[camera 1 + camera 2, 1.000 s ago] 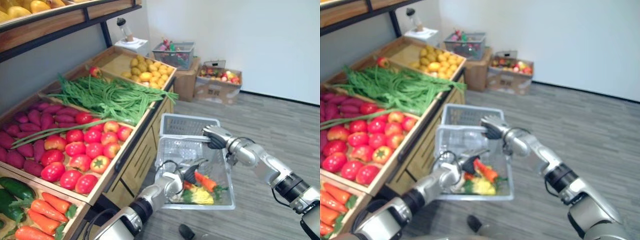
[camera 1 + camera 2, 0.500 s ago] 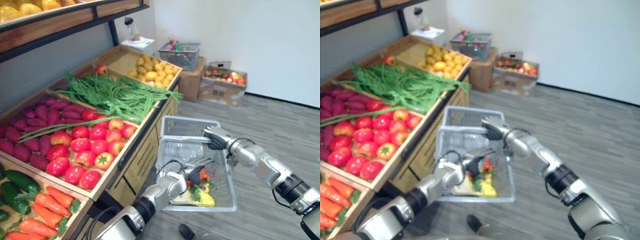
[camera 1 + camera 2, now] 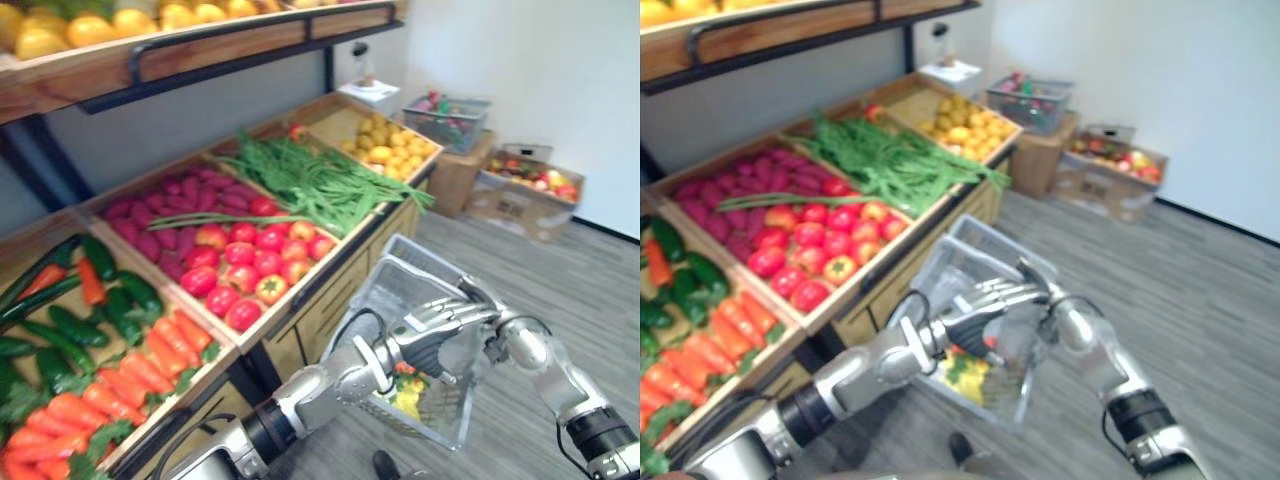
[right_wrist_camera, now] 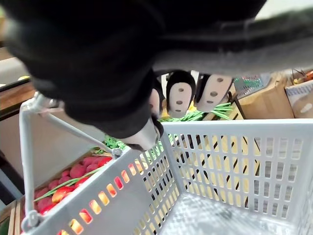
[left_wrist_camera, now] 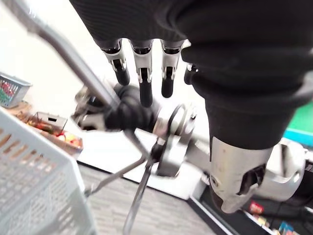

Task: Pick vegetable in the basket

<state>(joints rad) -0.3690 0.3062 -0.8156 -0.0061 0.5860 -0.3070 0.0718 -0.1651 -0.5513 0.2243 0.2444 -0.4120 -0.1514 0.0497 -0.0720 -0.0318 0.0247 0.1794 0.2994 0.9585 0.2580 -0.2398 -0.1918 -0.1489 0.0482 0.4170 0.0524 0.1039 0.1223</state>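
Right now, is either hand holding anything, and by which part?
The right hand grips the basket by its handle; the left hand is open, holding nothing.

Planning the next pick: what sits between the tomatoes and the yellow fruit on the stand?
A pile of long green beans, shown in both eye views.

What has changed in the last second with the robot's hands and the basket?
The left hand has come up out of the basket, off the vegetables. It is now near the handle with its fingers straight and empty. The right hand stays curled round the handle. The camera swung too, so the shelves only look shifted.
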